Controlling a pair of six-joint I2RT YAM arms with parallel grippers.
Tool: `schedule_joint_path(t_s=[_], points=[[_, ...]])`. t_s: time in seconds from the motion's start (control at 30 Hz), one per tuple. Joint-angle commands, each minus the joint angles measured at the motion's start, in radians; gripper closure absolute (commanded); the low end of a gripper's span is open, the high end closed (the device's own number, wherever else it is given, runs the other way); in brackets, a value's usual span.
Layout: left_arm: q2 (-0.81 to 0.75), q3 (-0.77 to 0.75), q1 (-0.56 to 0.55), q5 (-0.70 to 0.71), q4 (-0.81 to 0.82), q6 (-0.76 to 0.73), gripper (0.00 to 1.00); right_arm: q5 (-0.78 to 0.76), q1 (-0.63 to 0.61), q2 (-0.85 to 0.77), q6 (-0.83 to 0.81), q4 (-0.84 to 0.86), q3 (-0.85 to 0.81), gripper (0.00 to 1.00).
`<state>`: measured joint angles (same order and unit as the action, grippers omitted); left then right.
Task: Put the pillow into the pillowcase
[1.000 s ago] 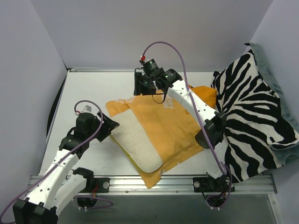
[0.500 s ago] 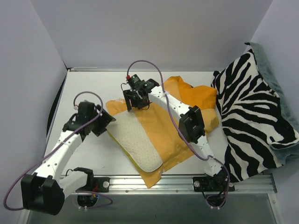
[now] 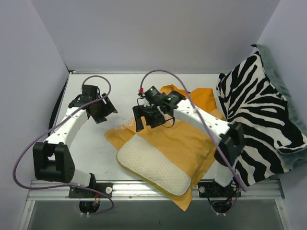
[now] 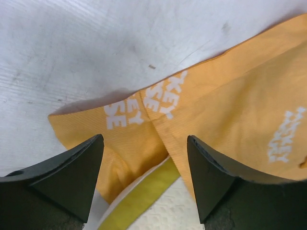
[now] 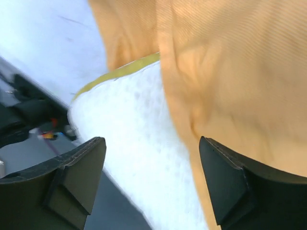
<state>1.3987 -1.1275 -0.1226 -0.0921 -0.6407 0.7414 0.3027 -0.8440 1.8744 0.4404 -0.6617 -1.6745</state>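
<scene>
The cream-white pillow [image 3: 153,165] lies near the table's front edge, and its far edge is tucked under the orange pillowcase [image 3: 189,143]. Orange fabric also shows beneath its near right corner. My right gripper [image 3: 146,122] hovers open over the case's edge just beyond the pillow. In the right wrist view, the pillow [image 5: 129,134] and pillowcase [image 5: 230,62] lie below the open gripper [image 5: 151,165]. My left gripper [image 3: 106,111] is open at the back left, apart from the case. The left wrist view shows the printed pillowcase corner [image 4: 216,96] and the pillow's yellow-green trim [image 4: 144,191] beyond the gripper [image 4: 144,160].
A black-and-white zebra-striped cushion [image 3: 261,115] leans against the right wall, and the case's right edge reaches it. The metal rail [image 3: 62,186] runs along the near edge. White walls close in the left and back sides.
The right gripper moved from the far side toward the pillow and opened. The pillow and case slid toward the near right. The left arm swung toward the back left.
</scene>
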Motion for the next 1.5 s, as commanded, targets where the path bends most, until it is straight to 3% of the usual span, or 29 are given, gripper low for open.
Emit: schedule_joint_path(t_s=[0.0, 0.17, 0.3, 0.43, 0.57, 0.6, 0.7, 0.93, 1.07, 1.17, 1.23, 1.27, 1.3, 1.4, 1.47], points=[[0.089, 0.008, -0.008, -0.130, -0.014, -0.145, 0.22, -0.063, 0.055, -0.214, 0.108, -0.182, 0.050, 0.18], [0.193, 0.051, -0.071, -0.173, -0.008, -0.220, 0.21, -0.103, 0.062, -0.381, 0.198, -0.266, 0.339, 0.12], [0.290, 0.051, -0.107, -0.161, -0.004, -0.247, 0.21, -0.109, 0.063, -0.411, 0.250, -0.254, 0.528, 0.12], [0.385, 0.078, -0.117, -0.115, 0.007, -0.269, 0.31, -0.111, 0.075, -0.365, 0.251, -0.165, 0.630, 0.12], [0.396, 0.133, -0.111, -0.106, 0.036, -0.269, 0.53, -0.111, 0.138, -0.263, 0.221, -0.084, 0.644, 0.12], [0.385, 0.174, -0.111, -0.148, 0.047, -0.263, 0.75, -0.114, 0.160, -0.241, 0.213, -0.069, 0.628, 0.13], [0.318, 0.272, -0.121, -0.237, 0.085, -0.218, 1.00, -0.143, 0.243, -0.123, 0.160, -0.023, 0.482, 0.15], [0.071, 0.412, -0.268, -0.349, 0.102, -0.073, 1.00, -0.145, 0.319, 0.113, 0.072, -0.047, -0.047, 0.17], [0.029, 0.402, -0.394, -0.363, 0.116, -0.021, 1.00, -0.155, 0.348, 0.106, 0.052, -0.082, -0.174, 0.17], [0.010, 0.358, -0.451, -0.350, 0.113, -0.020, 0.99, -0.157, 0.356, -0.019, 0.070, -0.121, -0.096, 0.16], [-0.051, 0.327, -0.453, -0.311, 0.095, -0.030, 0.75, -0.152, 0.359, -0.117, 0.098, -0.131, 0.003, 0.15], [-0.081, 0.296, -0.456, -0.254, 0.093, -0.036, 0.58, -0.127, 0.361, -0.224, 0.142, -0.130, 0.119, 0.15], [-0.110, 0.278, -0.457, -0.227, 0.090, -0.037, 0.51, -0.117, 0.365, -0.278, 0.170, -0.128, 0.174, 0.15], [-0.167, 0.198, -0.469, -0.166, 0.076, -0.086, 0.36, -0.041, 0.365, -0.467, 0.317, -0.099, 0.392, 0.14], [-0.150, 0.164, -0.483, -0.130, 0.062, -0.166, 0.35, 0.001, 0.362, -0.576, 0.392, -0.021, 0.511, 0.14]])
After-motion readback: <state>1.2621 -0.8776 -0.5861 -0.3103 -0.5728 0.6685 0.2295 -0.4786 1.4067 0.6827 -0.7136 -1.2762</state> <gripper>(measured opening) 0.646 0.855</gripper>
